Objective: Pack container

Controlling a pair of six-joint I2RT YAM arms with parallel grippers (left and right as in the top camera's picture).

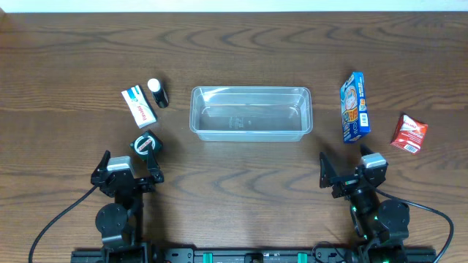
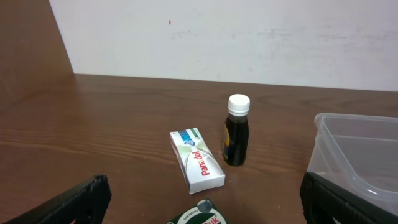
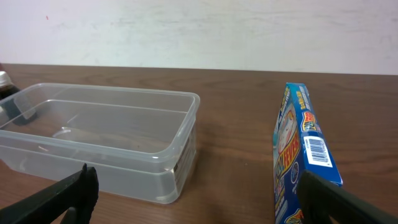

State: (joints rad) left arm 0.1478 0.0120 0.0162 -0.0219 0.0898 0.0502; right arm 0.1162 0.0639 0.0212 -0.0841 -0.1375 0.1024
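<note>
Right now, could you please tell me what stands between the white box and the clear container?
A dark bottle with a white cap stands there, close beside the white box, apart from the container; the overhead view shows it.

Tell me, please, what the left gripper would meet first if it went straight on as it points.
Probably nothing on the table: the left gripper points almost level and would pass over the dark green box lying just ahead, and the white box after it, though depth is unclear.

The desk is brown wood with wavy lines. The container is clear, smooth, shiny plastic. The blue box and the white box look like smooth card.
</note>
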